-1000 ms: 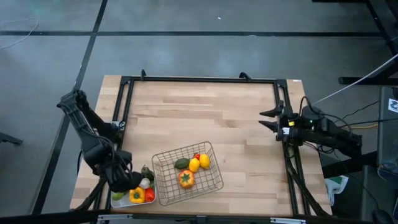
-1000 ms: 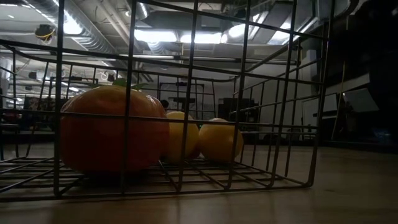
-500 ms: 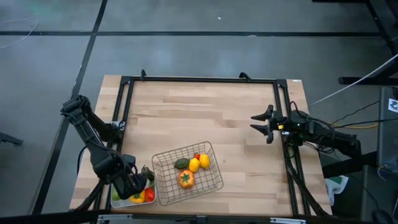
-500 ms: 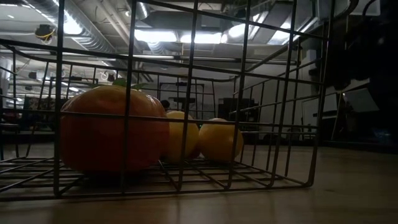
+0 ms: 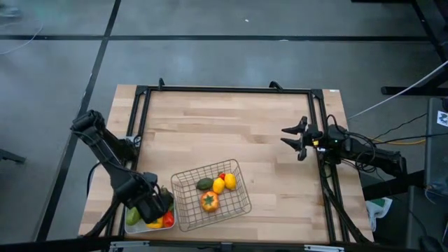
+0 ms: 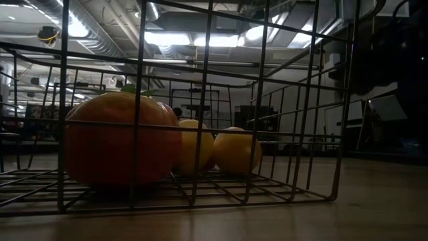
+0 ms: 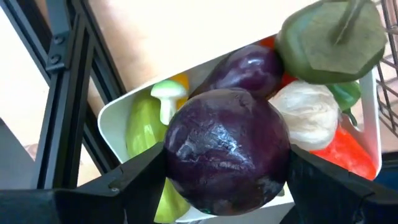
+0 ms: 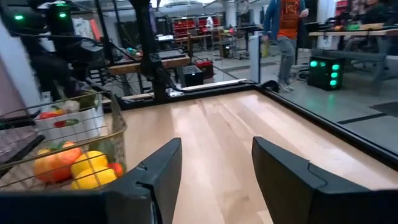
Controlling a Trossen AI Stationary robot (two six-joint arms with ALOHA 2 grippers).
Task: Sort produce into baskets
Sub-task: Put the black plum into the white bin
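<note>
My left gripper [image 5: 155, 206] points down over the white tray [image 5: 137, 227] at the table's near left and is shut on a round purple onion [image 7: 227, 149]. In the tray lie an eggplant [image 7: 249, 65], garlic [image 7: 308, 106], a pale green cucumber [image 7: 143, 124], a green piece [image 7: 329, 31] and red pieces [image 7: 339, 149]. Right of the tray, the wire basket [image 5: 241, 199] holds an orange pepper [image 5: 209, 201], lemons [image 5: 224, 183] and a green piece [image 5: 204, 184]. My right gripper [image 5: 297, 138] stands open and level at the table's right edge, holding nothing. My left gripper pinches the purple onion between its two fingers [image 7: 134, 180], one on each of two opposite sides [image 7: 177, 155] at about its widest part. The fingers come from above, pointing down. The onion sits over the tray's contents; whether it touches them I cannot tell.
A black frame [image 5: 224, 89] runs round the wooden table top [image 5: 231, 129], whose middle and far part is bare. The low view looks through the basket's wire [image 6: 204, 100] at the pepper [image 6: 120, 137] and lemons [image 6: 234, 150]. A person [image 8: 286, 31] stands in the room beyond.
My left gripper, still shut on the onion, has come down and shifted toward the table's right, over the tray. My right gripper has sunk and reached a little toward the table's left, still open.
</note>
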